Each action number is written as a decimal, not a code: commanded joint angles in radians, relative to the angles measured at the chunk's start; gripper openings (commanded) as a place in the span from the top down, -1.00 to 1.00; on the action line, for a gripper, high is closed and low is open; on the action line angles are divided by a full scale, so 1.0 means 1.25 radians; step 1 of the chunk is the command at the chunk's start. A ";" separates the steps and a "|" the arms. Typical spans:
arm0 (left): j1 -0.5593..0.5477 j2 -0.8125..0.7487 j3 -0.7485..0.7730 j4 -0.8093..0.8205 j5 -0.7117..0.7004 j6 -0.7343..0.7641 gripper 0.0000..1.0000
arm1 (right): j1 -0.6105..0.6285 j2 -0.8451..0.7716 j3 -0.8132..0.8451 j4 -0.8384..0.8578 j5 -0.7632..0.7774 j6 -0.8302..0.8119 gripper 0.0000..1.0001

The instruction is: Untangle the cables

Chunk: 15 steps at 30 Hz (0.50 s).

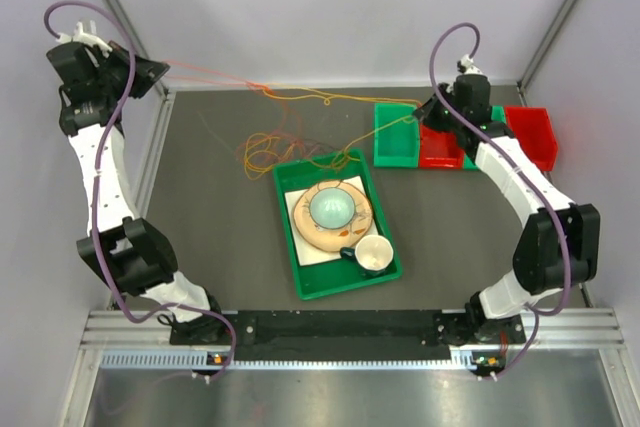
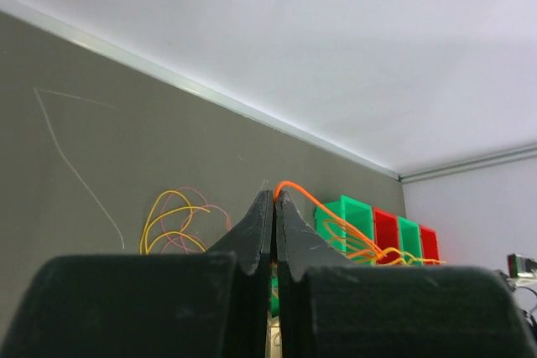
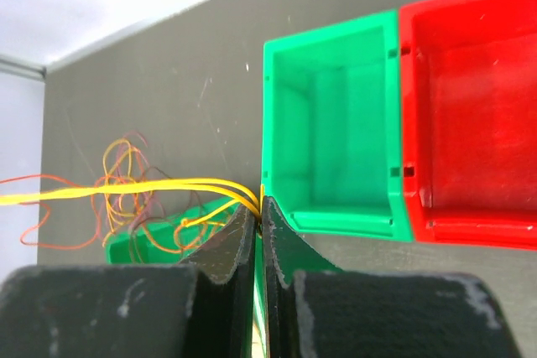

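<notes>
Thin orange and red cables (image 1: 215,77) stretch taut above the table, from my left gripper (image 1: 152,71) at the far left to a knot (image 1: 265,89). Yellow strands (image 1: 350,100) run on to my right gripper (image 1: 424,113). More loops (image 1: 268,152) lie tangled on the dark mat. In the left wrist view my gripper (image 2: 274,197) is shut on an orange cable (image 2: 307,198) that arcs off to the right. In the right wrist view my gripper (image 3: 259,204) is shut on yellow cables (image 3: 168,185) leading left toward the tangle (image 3: 124,182).
A green tray (image 1: 318,285) at the table's middle holds a plate (image 1: 312,235), a pale bowl (image 1: 332,208) and a mug (image 1: 374,255). Green (image 1: 386,137) and red bins (image 1: 538,132) stand in a row at the back right, under the right arm.
</notes>
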 commanded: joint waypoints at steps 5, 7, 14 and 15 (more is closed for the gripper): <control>-0.002 0.010 0.015 -0.023 -0.068 0.041 1.00 | 0.027 -0.021 0.104 0.056 -0.087 0.037 1.00; -0.033 0.037 0.021 -0.058 -0.079 0.076 1.00 | 0.062 -0.004 0.197 0.037 -0.088 0.030 1.00; -0.126 0.106 -0.088 -0.036 -0.149 0.105 1.00 | 0.224 0.173 0.591 -0.051 -0.113 0.027 1.00; -0.146 0.117 -0.115 -0.035 -0.160 0.109 1.00 | 0.251 0.199 0.638 -0.063 -0.109 0.026 1.00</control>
